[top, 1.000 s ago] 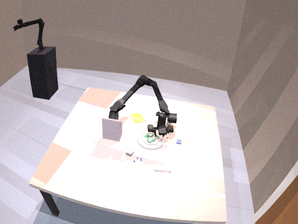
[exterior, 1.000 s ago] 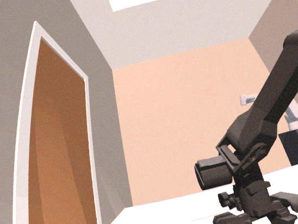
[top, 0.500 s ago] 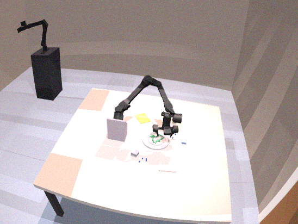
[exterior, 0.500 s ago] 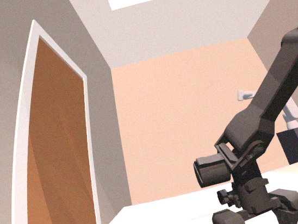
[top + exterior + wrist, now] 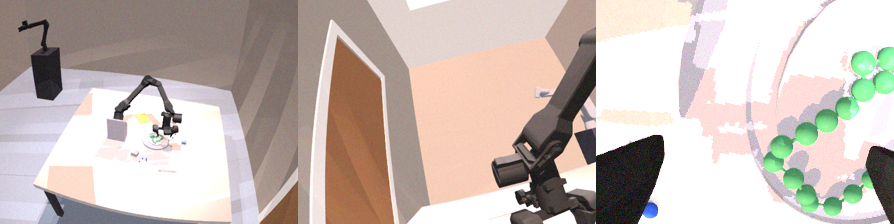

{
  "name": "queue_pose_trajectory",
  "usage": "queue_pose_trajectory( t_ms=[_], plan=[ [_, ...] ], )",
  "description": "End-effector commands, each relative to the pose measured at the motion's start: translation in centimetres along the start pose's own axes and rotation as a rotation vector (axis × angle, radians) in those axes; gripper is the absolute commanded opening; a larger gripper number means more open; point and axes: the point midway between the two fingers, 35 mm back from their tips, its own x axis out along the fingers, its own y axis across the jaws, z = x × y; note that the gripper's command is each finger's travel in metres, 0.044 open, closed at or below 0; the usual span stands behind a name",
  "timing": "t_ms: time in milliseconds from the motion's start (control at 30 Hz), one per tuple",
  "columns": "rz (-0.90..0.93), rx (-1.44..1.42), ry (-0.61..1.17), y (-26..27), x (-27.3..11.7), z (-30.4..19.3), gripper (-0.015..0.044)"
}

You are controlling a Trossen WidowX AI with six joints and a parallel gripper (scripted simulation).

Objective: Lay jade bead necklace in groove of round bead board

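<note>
The jade bead necklace lies bunched in an uneven loop on the round bead board. In the wrist view some of its beads lie close along the curved line at the lower left, while others cross the inside and double back at the upper right. Part of the loop runs out of that view. My gripper is wide open just above the board's right part in the top view, with no beads between its fingertips. The right finger in the wrist view hides a few beads. The exterior view does not show the fingertips.
An upright grey panel stands left of the board, a yellow sheet behind it. A grey block, a blue block, a pale bar and several small blue beads lie around.
</note>
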Motion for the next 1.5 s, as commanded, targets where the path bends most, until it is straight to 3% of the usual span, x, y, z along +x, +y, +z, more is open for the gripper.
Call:
queue_pose_trajectory(
  t_ms=[0, 333, 1467],
  plan=[
    [0.000, -0.057, 0.001, 0.0, -0.2, -0.1, 0.0387],
    [0.000, -0.841, 0.000, -1.3, -3.2, -1.5, 0.0125],
    [0.003, -0.857, 0.000, -1.2, 0.1, -1.6, 0.0120]
  ],
)
